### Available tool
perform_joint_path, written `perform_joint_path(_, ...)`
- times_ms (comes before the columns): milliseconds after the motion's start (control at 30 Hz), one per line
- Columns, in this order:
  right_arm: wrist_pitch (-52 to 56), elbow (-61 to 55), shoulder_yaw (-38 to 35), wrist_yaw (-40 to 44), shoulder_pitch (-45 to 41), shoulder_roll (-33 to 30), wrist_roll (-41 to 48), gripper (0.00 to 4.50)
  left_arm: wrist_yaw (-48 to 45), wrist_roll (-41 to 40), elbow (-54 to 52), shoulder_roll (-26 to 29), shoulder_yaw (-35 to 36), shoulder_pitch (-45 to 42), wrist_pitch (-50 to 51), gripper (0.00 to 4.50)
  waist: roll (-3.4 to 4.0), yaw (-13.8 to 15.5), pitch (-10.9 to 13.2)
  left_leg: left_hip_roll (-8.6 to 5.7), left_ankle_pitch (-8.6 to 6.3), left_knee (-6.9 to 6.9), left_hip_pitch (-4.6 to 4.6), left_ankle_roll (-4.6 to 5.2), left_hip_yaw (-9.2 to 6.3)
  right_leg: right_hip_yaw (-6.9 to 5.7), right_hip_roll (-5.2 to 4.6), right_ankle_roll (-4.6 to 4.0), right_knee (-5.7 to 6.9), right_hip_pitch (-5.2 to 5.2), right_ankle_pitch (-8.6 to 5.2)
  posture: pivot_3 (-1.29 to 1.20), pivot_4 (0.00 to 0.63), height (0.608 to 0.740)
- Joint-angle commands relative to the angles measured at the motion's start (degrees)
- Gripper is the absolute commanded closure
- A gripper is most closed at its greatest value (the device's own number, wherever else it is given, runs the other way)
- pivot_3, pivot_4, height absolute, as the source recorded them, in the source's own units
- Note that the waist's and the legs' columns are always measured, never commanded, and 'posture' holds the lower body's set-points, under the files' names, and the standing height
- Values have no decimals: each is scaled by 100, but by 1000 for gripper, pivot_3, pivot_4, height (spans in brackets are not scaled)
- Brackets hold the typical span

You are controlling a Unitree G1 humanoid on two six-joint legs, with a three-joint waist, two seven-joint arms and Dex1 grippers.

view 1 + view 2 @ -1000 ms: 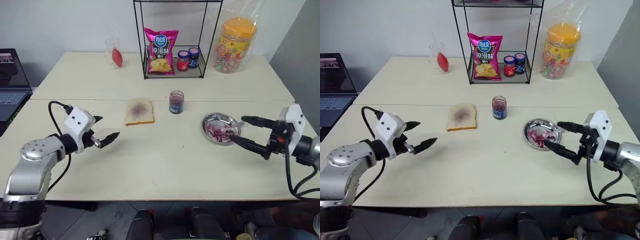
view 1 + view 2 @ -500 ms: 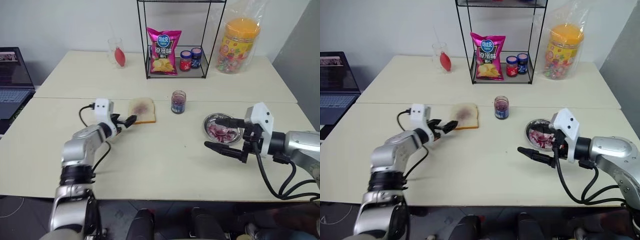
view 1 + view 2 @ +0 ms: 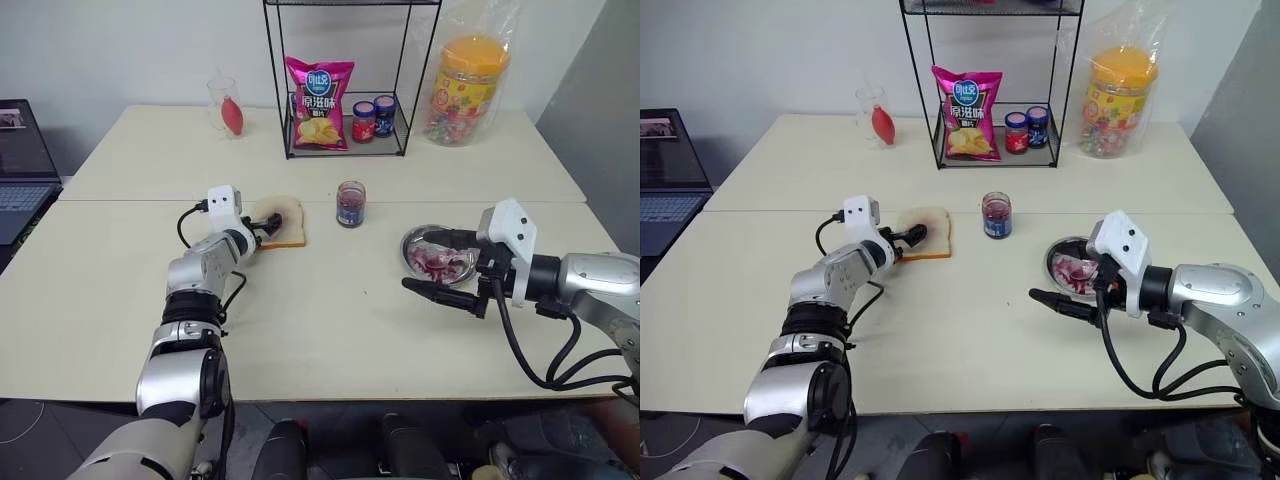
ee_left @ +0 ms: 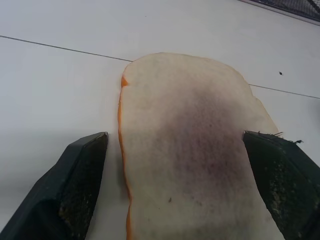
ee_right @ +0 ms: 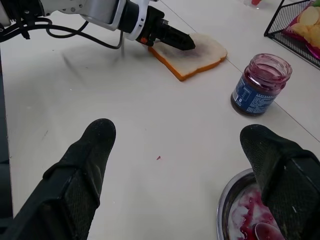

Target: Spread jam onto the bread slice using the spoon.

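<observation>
Bread slice [image 3: 282, 221] lying flat just left of centre frame, purple stain in its middle. Left gripper [image 3: 271, 224] spread wide, straddling the slice, gripping nothing. Jam [image 3: 351, 204] jar at centre. Right gripper [image 3: 435, 266] gaping too, empty, beside metal dish [image 3: 428, 243] at right, spoon [image 5: 264, 231] inside.

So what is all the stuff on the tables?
Bread slice: one, white with purple stain, mid table, between left gripper's fingers.
Jam jar: one, clear, purple, beside bread.
Dish: one, silver, jam-smeared, right side.
Spoon: one, silver, in dish.
Rack: one, black wire, back table.
Chip bag: one, pink, in rack.
Small jars: two, red and blue lids, in rack.
Candy tub: one, orange-lidded, back right.
Cup: one, clear, back left.
Laptop: one, far left.
Left gripper: open.
Right gripper: open, by dish.
</observation>
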Motion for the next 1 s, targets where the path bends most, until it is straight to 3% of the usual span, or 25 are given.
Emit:
perform_joint_path(33,-105,-41,-108,-6,-99,-6,-43,0,131,-59,51,-13,92,-40,253,482,0,-3,0,0,1,0,0,-1,0,1,0,0,0,0,0,0,150,740)
perform_joint_path(333,-66,33,-160,-10,-130,26,57,0,242,-75,-1,4,117,-178,777,2459,0,4,0,-1,2,-1,-5,-5,1,0,-2,1,-8,0,0,0,150,740)
perform_joint_path(667,-30,62,-205,-21,-105,-2,96,0,141,-48,57,98,81,-273,912,4283,0,8,0,-1,8,-1,-6,-15,1,0,-2,2,-7,0,1,0,150,740)
perform_joint_path(733,-30,62,-210,-13,-92,-16,88,0,32,-114,-62,115,94,-243,1004,4492,0,8,0,-1,8,-2,-6,-15,1,0,-2,2,-7,0,1,0,150,740)
perform_joint_path(1000,-44,39,-253,12,-9,-62,66,0,-249,-427,-1127,248,231,187,1658,4492,0,5,0,-1,7,-4,-12,-19,1,-1,-3,3,-15,-2,1,0,150,740)
